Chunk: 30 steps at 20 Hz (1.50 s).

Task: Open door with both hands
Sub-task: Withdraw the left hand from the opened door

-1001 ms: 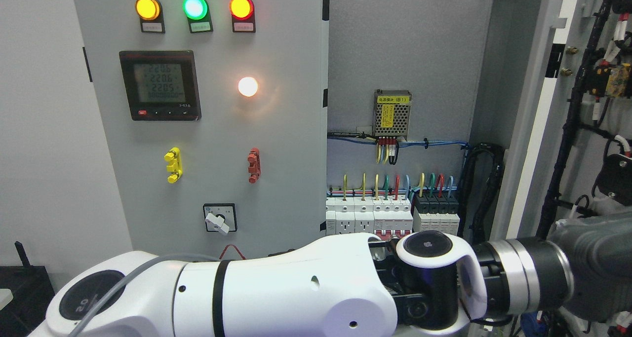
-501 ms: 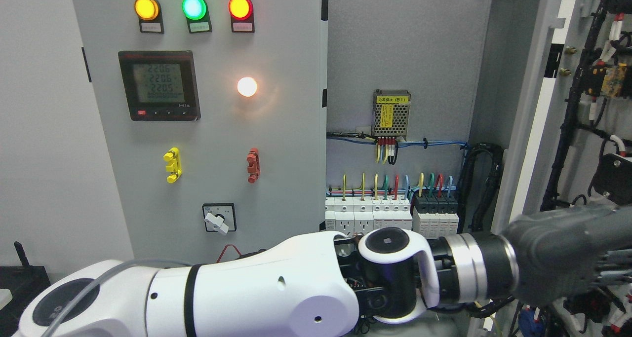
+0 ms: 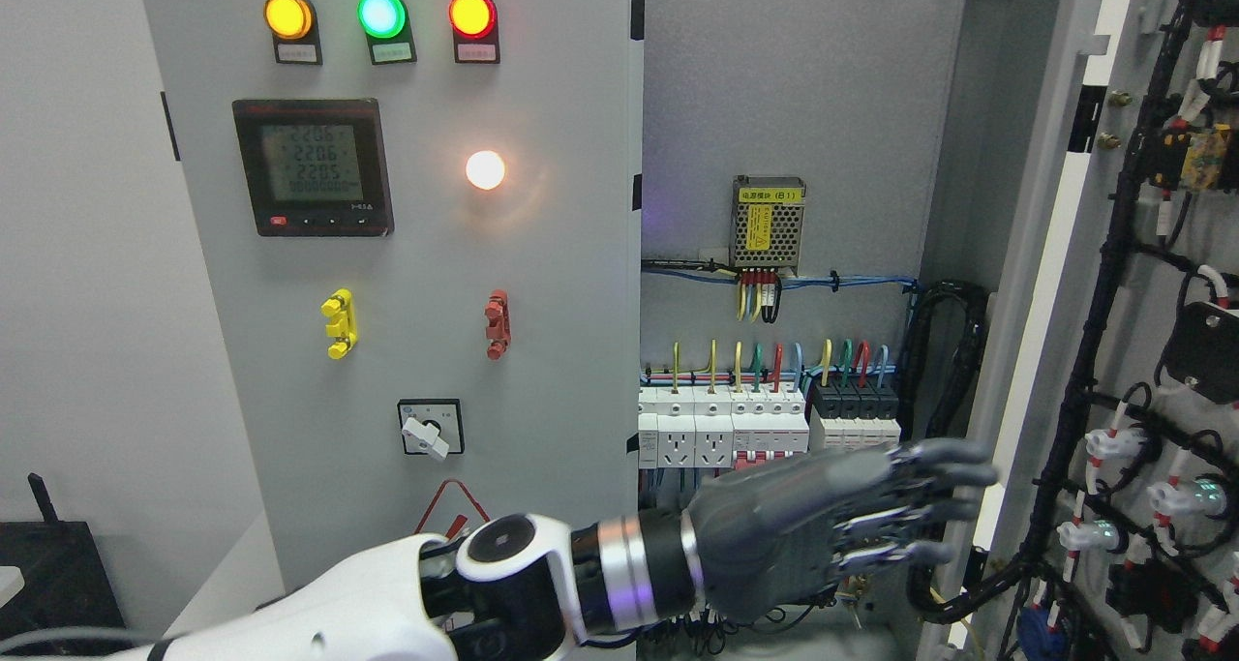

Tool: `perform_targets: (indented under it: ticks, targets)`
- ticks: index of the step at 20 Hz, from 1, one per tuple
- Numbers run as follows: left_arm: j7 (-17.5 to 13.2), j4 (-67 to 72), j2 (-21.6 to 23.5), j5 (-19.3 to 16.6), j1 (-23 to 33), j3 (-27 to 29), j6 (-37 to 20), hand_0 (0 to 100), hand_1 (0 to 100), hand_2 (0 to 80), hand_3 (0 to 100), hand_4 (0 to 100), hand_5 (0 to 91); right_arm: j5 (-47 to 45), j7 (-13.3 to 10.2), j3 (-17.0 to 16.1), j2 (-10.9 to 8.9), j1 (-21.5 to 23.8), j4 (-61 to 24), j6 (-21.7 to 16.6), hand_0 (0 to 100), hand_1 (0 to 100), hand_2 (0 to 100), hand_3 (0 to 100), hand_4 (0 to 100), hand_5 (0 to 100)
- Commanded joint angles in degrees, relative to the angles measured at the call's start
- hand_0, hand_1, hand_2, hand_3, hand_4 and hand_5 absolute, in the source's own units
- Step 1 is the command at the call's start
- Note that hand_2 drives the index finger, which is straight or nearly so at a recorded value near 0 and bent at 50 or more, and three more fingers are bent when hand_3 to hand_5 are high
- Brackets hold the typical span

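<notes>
The left hand [image 3: 832, 525], grey and jointed, sits low in the frame, right of centre, on a white arm [image 3: 387, 603] that enters from the lower left corner. Its fingers [image 3: 934, 467] are stretched out nearly straight and slightly fanned, pointing right, and they hold nothing. The fingertips end just short of the pale inner edge of the right door [image 3: 1041, 255], which stands swung open along the right side of the frame; whether they touch that edge cannot be told. The door's inner face carries black cable bundles [image 3: 1113, 255] and white connectors [image 3: 1113, 443]. Behind the hand is the open cabinet interior [image 3: 794, 90], a bare grey back wall in the upper middle, with a small meshed power supply [image 3: 770, 221] at mid-height and a row of breakers [image 3: 765, 419] with coloured wires just above the knuckles. A black corrugated hose [image 3: 953, 351] drops along the interior's right edge, close above the fingertips. The room between the hand and the power supply is partly taken up by the breakers and their wires. The left door [image 3: 542, 255] fills the left-centre of the frame and appears closed, its right edge running down the middle above the wrist. It bears three lit lamps [image 3: 381, 15] at the top, a meter [image 3: 313, 166], a white lamp [image 3: 485, 169], yellow [image 3: 339, 324] and red [image 3: 498, 324] handles, and a rotary switch [image 3: 430, 429] just above the forearm.
</notes>
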Motion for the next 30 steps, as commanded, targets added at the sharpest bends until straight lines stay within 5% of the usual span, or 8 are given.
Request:
perform_targets:
  ticks: [1,7,14,18,25,30]
  targets:
    - [-0.23,-7.17,20.78,-15.32,30.19,22.41,-0.05,12,39,0.0,0,0,0.0,0.00,0.04,0.00,0.00,0.00,0.00,-0.02,12,39,0,0,0,0]
    - [-0.14,-6.91,22.81,-20.77,59.71,46.47,-0.40,12,39,0.0,0,0,0.0,0.00,-0.04,0.00,0.00,0.00,0.00,-0.02,12,39,0,0,0,0]
    - [-0.23,-5.50,19.40,-25.61,87.16,66.88,-0.40,12,39,0.0,0,0,0.0,-0.18,-0.04,0.00,0.00,0.00,-0.17,-0.02,12,39,0,0,0,0]
    - [-0.23,-0.59,10.62,-36.83,100.78,75.51,-0.49,12,39,0.0,0,0,0.0,0.00,0.04,0.00,0.00,0.09,-0.09,-0.02,12,39,0,0,0,0]
    - [-1.10,17.76,-3.97,-56.43,105.56,75.17,-0.58,12,39,0.0,0,0,0.0,0.09,-0.04,0.09,0.00,0.09,-0.09,-0.02,12,39,0,0,0,0]
    - [-2.51,45.24,-14.09,-74.81,94.17,75.43,-0.58,12,39,0.0,0,0,0.0,0.17,-0.92,0.00,-0.09,0.00,-0.09,-0.02,12,39,0,0,0,0]
